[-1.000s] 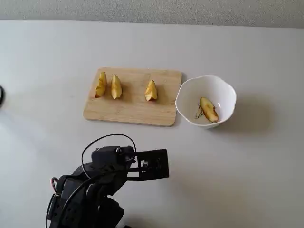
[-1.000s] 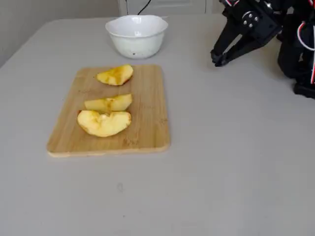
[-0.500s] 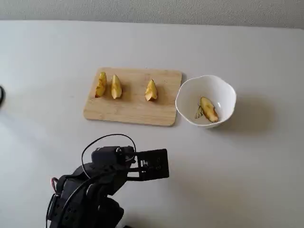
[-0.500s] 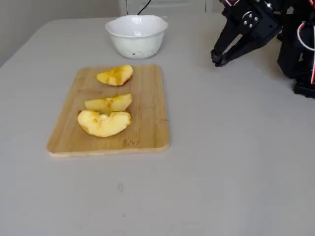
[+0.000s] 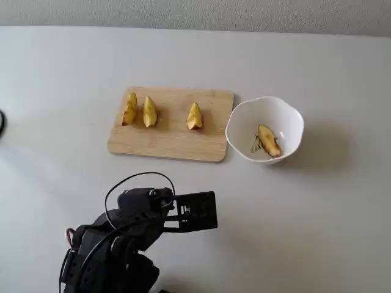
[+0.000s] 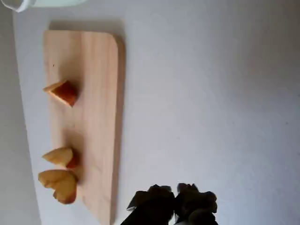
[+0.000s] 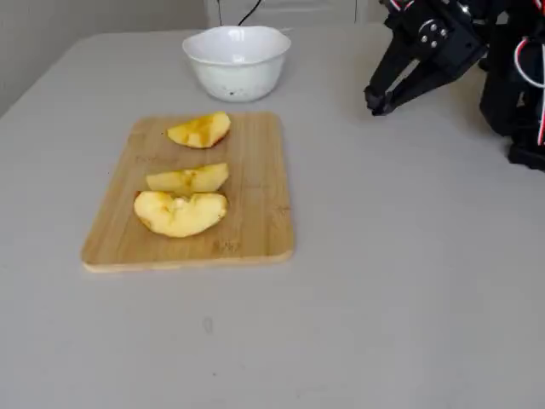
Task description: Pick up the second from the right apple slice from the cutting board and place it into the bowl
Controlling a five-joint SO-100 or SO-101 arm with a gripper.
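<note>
The elongated yellow-orange apple slice point(image 5: 267, 140) with a dark skin edge lies inside the white wavy-rimmed bowl point(image 5: 244, 110), to the right of the cutting board point(image 5: 171, 137) in a fixed view. In another fixed view the bowl point(image 7: 237, 61) stands beyond the board point(image 7: 255, 196), and its wall hides the slice. My gripper point(image 5: 214, 210) is shut and empty, over bare table well in front of the board. It also shows in the wrist view point(image 6: 176, 201) and in a fixed view point(image 7: 376, 104).
Three other apple slices stay on the board: two close together at the left point(image 5: 129, 108) point(image 5: 149, 113) and one triangular slice point(image 5: 194, 116) at the right. They show in the wrist view too point(image 6: 63, 91). The bowl's rim point(image 6: 18, 4) peeks in at the wrist view's top left.
</note>
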